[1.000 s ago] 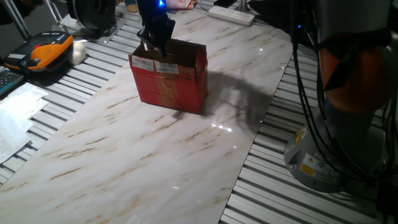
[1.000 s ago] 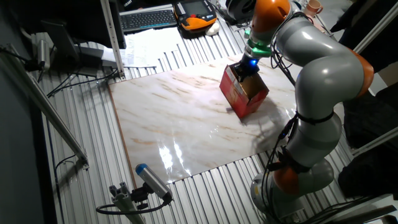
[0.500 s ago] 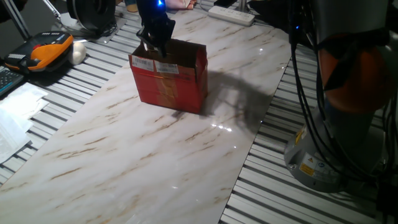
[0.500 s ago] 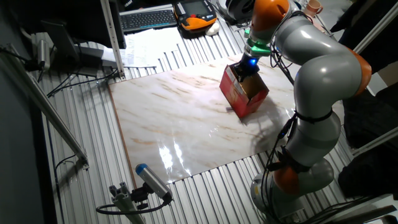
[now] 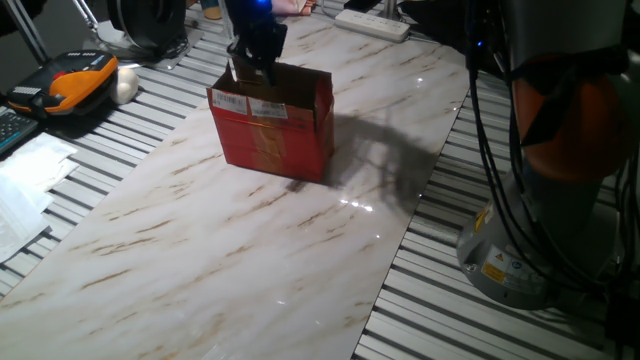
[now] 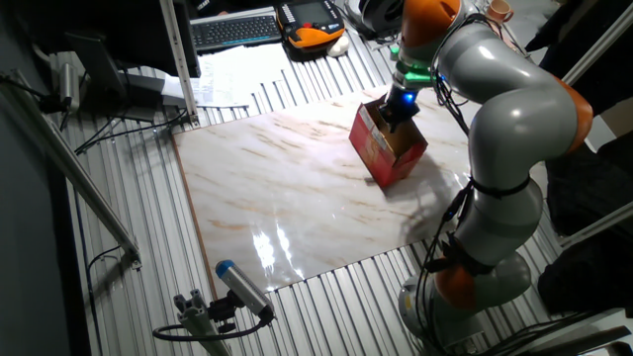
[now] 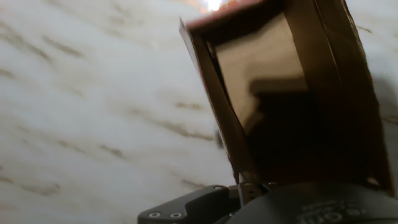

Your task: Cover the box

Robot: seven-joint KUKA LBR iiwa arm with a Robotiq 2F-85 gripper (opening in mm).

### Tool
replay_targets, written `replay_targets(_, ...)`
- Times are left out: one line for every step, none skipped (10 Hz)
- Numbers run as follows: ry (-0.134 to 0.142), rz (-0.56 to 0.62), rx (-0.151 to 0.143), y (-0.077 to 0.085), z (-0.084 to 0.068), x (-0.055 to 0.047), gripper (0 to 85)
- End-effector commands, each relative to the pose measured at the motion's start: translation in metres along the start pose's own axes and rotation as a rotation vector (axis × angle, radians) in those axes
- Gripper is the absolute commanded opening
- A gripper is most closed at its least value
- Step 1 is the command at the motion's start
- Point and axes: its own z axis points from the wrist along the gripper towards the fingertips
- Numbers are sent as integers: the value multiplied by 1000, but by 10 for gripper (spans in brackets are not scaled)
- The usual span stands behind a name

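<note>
**Robot claw at the open top of a red box on a marble tabletop**

The dark gripper (image 5: 256, 62) hangs at the open top of the box (image 5: 272, 128), over its far rim, with a small blue light glowing on the hand above it. From the other fixed view the gripper (image 6: 398, 107) sits low at the mouth of the box (image 6: 386, 148). Whether its fingers are apart or together cannot be told: the fixed views show only a dark mass there, and the hand view shows just the black base of the hand along the bottom edge.

The hand view looks down into the box (image 7: 280, 93), showing brown cardboard inner walls, one pale and lit, the rest in shadow.

The box is red, upright and open at the top, with white labels near its upper edge and faded print on its side. It stands on the marble-patterned tabletop (image 5: 250, 260), toward the far end and near the left edge as one fixed view shows it.

The grey and orange arm (image 6: 504, 109) curves over from its base beside the right edge. Past the left edge lie an orange and black handheld device (image 5: 75, 80) and some white papers (image 5: 25, 185).
</note>
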Motion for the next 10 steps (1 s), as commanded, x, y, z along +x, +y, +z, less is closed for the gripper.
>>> replay_targets(-1,-21,26,-6,2,5,0)
replay_targets(-4,-41,48,-12,6,10,0)
replay_targets(-7,-63,67,-20,12,13,0)
replay_targets(-20,-77,65,-29,19,17,0)
replay_targets(-19,-89,64,-36,23,19,0)
replay_targets(-13,-90,63,-39,22,22,0)
replay_targets(-7,-90,66,-40,20,26,0)
replay_targets(-4,-97,82,-43,18,32,0)
replay_targets(-3,-106,88,-47,18,36,0)
replay_targets(-7,-120,89,-54,22,37,0)
